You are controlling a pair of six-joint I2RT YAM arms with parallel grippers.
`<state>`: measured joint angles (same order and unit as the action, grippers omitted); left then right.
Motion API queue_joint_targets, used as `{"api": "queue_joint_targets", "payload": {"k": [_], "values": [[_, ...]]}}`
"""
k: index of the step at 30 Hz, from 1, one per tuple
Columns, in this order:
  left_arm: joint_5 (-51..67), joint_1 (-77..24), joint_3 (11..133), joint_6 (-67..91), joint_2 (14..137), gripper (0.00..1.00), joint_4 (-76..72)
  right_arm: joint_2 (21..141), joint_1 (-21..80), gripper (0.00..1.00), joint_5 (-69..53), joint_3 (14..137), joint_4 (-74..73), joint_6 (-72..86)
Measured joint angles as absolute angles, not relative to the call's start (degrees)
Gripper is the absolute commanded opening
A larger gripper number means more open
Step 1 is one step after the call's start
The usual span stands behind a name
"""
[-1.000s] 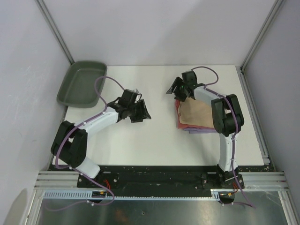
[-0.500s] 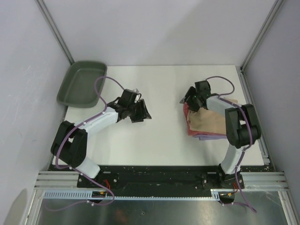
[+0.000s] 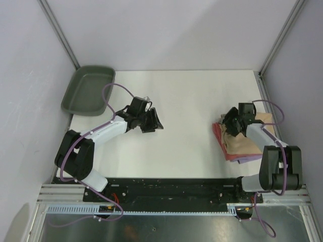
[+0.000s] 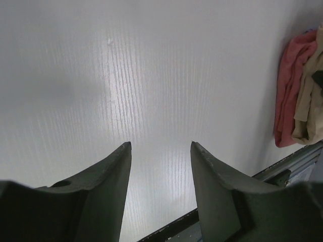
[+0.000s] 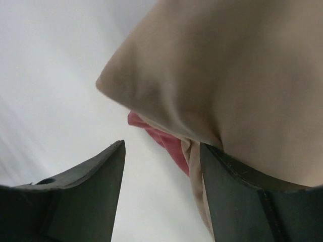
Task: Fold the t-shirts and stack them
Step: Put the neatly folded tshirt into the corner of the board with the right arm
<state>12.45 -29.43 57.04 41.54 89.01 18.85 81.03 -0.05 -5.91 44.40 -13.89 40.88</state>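
Observation:
The folded t-shirts lie in one stack at the right of the table: the tan shirt (image 3: 248, 142) on top, the coral-red shirt (image 3: 218, 133) showing at the left edge, the lavender shirt (image 3: 248, 161) showing at the near edge. My right gripper (image 3: 231, 124) is open at the stack's far-left corner. In the right wrist view (image 5: 161, 148) the tan cloth (image 5: 227, 65) lies over my right finger, with red cloth (image 5: 166, 141) below it. My left gripper (image 3: 154, 121) is open and empty over bare table at centre-left (image 4: 160, 146). The left wrist view shows the stack's red shirt (image 4: 287, 91) at its right edge.
A dark green plastic tray (image 3: 70, 98) sits at the table's far-left corner. The right table edge and metal frame (image 3: 275, 131) run close beside the stack. White walls close in the back and sides.
The stack has slid right and toward the near edge together with my right gripper. The left arm has not moved.

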Motion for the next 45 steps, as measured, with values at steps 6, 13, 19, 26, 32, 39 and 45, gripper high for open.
{"api": "queue_joint_targets", "payload": {"k": [6,13,19,26,32,39,45], "values": [[12.69,-29.45,56.99,41.54,89.01,0.55,18.50,75.44,-4.69,0.66,-6.52,40.86,-16.75,39.79],[12.75,-29.45,56.95,41.56,89.01,0.55,18.44,76.05,-6.87,0.65,-7.99,40.45,-16.25,38.98],[12.78,-29.45,56.38,41.56,88.71,0.55,18.24,82.13,-7.77,0.65,-9.45,41.89,-12.08,39.72],[12.75,-29.45,56.12,41.56,88.07,0.55,18.11,85.95,-8.95,0.65,-9.98,43.99,-7.07,41.63],[12.73,-29.45,56.14,41.56,88.05,0.56,18.11,85.52,-8.58,0.65,-9.96,44.38,-7.60,42.02],[12.69,-29.45,55.96,41.32,86.85,0.64,18.09,75.35,-0.03,0.70,-7.33,44.77,-14.96,41.78],[12.14,-29.45,53.89,37.91,81.45,0.96,18.15,67.88,13.39,0.79,-4.62,49.28,-19.57,41.04]]}}
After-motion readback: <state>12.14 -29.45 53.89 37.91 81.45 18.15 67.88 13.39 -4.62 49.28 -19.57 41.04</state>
